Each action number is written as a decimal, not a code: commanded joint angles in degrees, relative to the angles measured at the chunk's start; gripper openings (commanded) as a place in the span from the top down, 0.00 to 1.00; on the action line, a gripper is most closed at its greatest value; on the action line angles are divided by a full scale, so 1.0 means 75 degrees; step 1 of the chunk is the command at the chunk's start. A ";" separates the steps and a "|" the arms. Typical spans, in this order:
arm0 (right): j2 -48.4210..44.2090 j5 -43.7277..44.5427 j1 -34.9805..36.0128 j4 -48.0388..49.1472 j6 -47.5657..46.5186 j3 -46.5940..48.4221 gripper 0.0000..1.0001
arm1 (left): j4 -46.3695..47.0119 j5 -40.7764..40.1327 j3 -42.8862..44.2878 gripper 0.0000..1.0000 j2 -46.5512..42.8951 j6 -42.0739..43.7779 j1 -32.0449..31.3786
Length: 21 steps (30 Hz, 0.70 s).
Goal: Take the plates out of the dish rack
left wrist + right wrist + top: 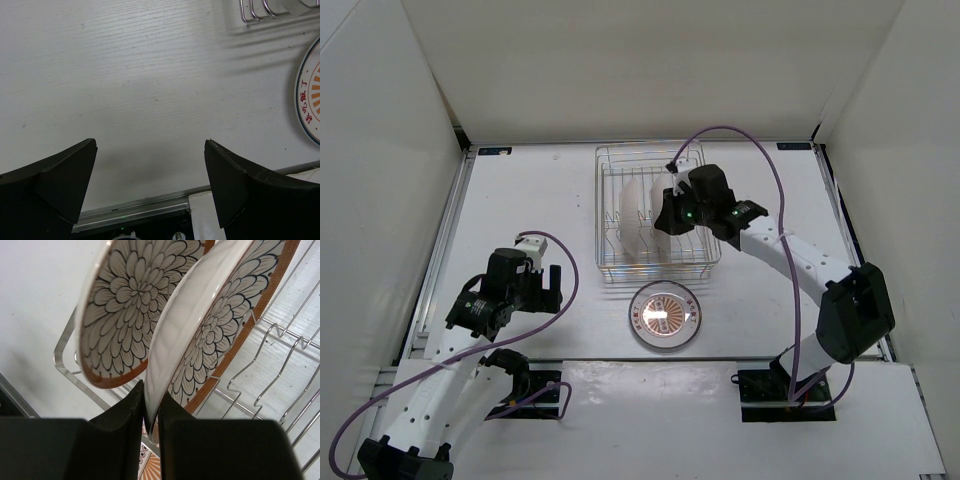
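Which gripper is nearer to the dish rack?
Right. The right gripper reaches into the dish rack, pinching the rim of a brown-rimmed plate; the left gripper hangs open over the table, off the rack's near-left corner.

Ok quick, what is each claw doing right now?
Left claw: open, holding nothing.
Right claw: closed on the edge of a brown-rimmed plate.
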 commanded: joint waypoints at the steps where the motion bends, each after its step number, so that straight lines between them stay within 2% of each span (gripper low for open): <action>1: -0.0342 0.0123 0.0030 0.0746 -0.0739 0.0995 1.00 | 0.0071 0.0074 0.0154 0.00 -0.0027 0.0063 0.0015; 11: -0.0435 0.0205 -0.0005 0.0967 -0.0305 0.1793 1.00 | 0.0059 0.0074 0.0143 0.00 -0.0027 0.0051 0.0003; 16: -0.0763 0.0779 -0.0052 0.1401 0.0198 0.1197 1.00 | 0.0048 0.0086 0.0143 0.00 -0.0027 0.0040 0.0003; 21: -0.0846 0.0640 -0.0193 0.2128 0.0597 0.0352 1.00 | 0.0117 0.0086 0.0142 0.00 -0.0062 0.0051 0.0004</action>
